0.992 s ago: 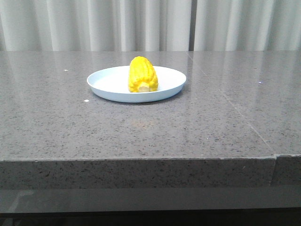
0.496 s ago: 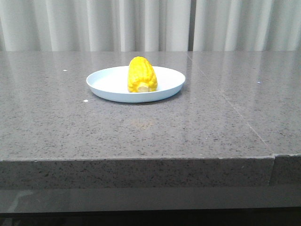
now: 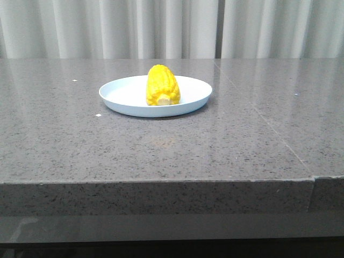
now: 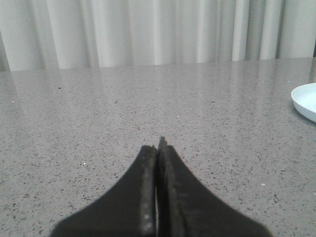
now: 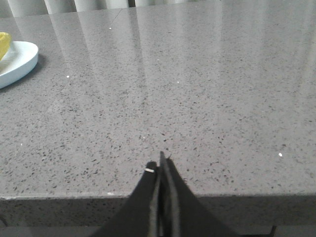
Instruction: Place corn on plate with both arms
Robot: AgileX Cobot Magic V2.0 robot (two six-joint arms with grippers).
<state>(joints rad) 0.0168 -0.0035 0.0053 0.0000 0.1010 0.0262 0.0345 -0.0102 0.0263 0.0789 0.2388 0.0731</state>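
The yellow corn [image 3: 162,85] lies on the pale blue-white plate [image 3: 123,97] at the middle of the grey stone table, its pale cut end toward me. Neither arm shows in the front view. In the left wrist view my left gripper [image 4: 158,146] is shut and empty above bare table, and the plate's edge [image 4: 305,100] shows far off to one side. In the right wrist view my right gripper [image 5: 161,163] is shut and empty over the table's front edge, with the plate [image 5: 17,61] and a sliver of corn [image 5: 4,43] far off.
The grey speckled table [image 3: 172,145] has a seam [image 3: 269,126] running across its right part and a front edge close to the camera. White curtains [image 3: 172,27] hang behind the table.
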